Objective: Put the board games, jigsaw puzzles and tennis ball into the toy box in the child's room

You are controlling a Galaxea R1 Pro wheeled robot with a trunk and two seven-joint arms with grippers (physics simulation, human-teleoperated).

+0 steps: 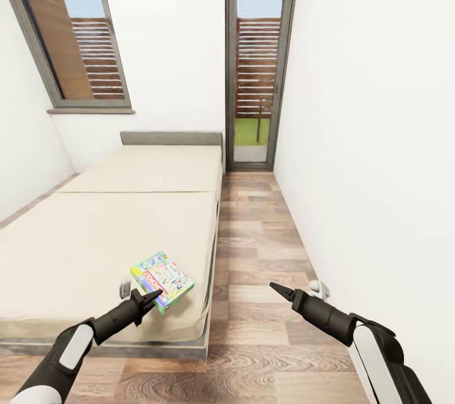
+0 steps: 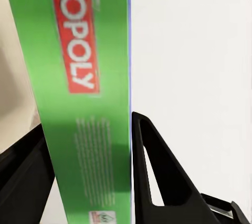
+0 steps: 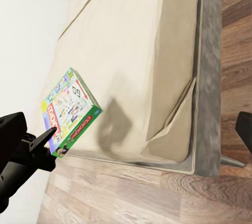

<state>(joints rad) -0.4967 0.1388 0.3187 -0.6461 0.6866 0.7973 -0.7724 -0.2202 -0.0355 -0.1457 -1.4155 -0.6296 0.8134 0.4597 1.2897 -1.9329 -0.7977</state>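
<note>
Monopoly board game (image 1: 162,280), a flat box with a green edge, sits above the near right corner of a beige bed (image 1: 95,233), tilted. The bed fills the left of a narrow room, with wooden floor (image 1: 265,265) to its right. The left gripper (image 1: 150,296) has its jaws clamped on the box's green edge. The right gripper (image 1: 276,288) hovers over the floor, well apart from the box; whether its jaws are parted cannot be told.
</note>
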